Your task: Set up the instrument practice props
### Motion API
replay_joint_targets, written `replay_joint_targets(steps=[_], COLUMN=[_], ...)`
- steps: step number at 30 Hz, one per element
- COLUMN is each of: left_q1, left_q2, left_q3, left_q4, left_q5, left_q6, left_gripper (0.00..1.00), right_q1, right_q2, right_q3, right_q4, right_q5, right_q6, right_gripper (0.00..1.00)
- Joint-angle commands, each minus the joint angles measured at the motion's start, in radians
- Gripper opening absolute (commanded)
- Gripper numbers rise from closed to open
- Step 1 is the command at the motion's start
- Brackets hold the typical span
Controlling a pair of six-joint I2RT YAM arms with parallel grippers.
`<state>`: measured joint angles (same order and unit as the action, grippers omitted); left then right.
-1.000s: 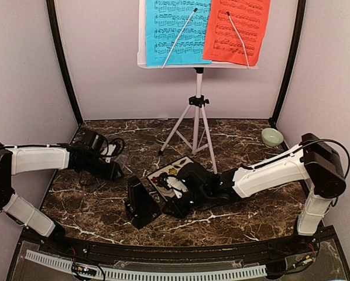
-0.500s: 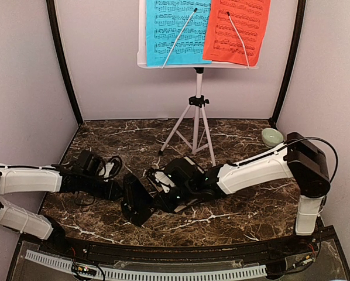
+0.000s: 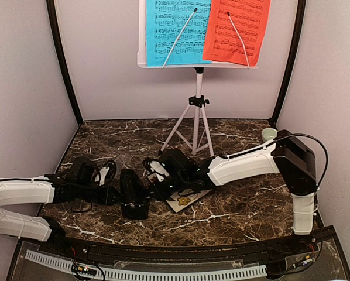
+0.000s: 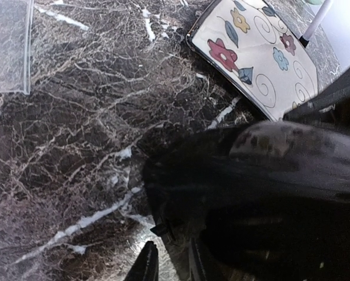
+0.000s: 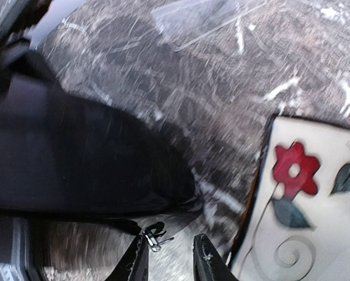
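Note:
The white music stand [image 3: 197, 111] rises on its tripod at the back, with the blue music sheet [image 3: 175, 29] and the red music sheet [image 3: 236, 29] on its desk. The black metronome [image 3: 134, 194] stands upright on the marble near the front; it also fills much of both wrist views [image 4: 268, 187] [image 5: 75, 158]. My left gripper [image 3: 115, 192] [image 4: 170, 264] is against its left side, fingers narrowly apart astride its lower edge; a pinch is not discernible. My right gripper [image 3: 153, 182] [image 5: 170, 260] is at its right, open, with a small metal key by one finger.
A square floral tile [image 3: 185, 201] [image 4: 263, 52] [image 5: 309, 205] lies just right of the metronome, partly under my right arm. A pale green bowl [image 3: 268, 136] sits at the back right. A clear plastic sleeve [image 4: 8, 47] [image 5: 204, 20] lies flat on the marble.
The metronome has gone from tipped over to upright. My right arm swept left across the tile toward it. My left gripper came toward the front and its fingers narrowed.

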<state>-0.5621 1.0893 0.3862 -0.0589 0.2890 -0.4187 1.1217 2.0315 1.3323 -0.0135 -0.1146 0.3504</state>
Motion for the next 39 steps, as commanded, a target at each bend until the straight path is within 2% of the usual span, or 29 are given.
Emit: replay_joint_targets(steps=[1,6,10,15,18,22,27,32,35,39], left_q1=[-0.037,-0.047,-0.047,-0.048,-0.047,-0.047,-0.047,-0.047,-0.048,-0.048], left_q2=[-0.019,-0.026,-0.071,-0.058,-0.043,-0.047,-0.051,-0.054,-0.063,-0.073], left_q3=[-0.018,-0.016,-0.019,-0.007,-0.005,-0.006,-0.012,-0.017,-0.015,-0.014], left_q4=[0.059,0.055,0.056,0.051,0.055,0.065,0.076,0.078,0.076,0.067], left_q5=[0.054,0.013,-0.056,-0.069,-0.07,-0.067,-0.064,-0.06,-0.065,-0.069], left_q6=[-0.027,-0.046,-0.087,-0.089,-0.088,-0.089,-0.088,-0.091,-0.085,-0.078], left_gripper=[0.21,0.22,0.26,0.26,0.26,0.26,0.26,0.26,0.26,0.25], right_q1=[-0.008,-0.022,-0.029,-0.023,-0.005,0.045,0.089,0.099,0.102,0.1], right_q2=[0.028,-0.018,-0.121,-0.239,-0.263,-0.242,-0.202,-0.158,-0.141,-0.137], right_q3=[0.084,0.053,-0.026,-0.149,-0.216,-0.172,-0.07,-0.009,0.015,0.022], right_q4=[0.062,0.064,0.087,0.185,0.251,0.235,0.176,0.136,0.111,0.086], right_q5=[-0.02,-0.021,-0.023,-0.055,-0.066,-0.042,0.017,0.071,0.107,0.166], right_q6=[-0.017,-0.023,-0.029,-0.033,-0.012,0.001,0.017,0.048,0.049,0.057], right_gripper=[0.28,0.34,0.52,0.75,0.82,0.92,0.95,0.89,0.81,0.65])
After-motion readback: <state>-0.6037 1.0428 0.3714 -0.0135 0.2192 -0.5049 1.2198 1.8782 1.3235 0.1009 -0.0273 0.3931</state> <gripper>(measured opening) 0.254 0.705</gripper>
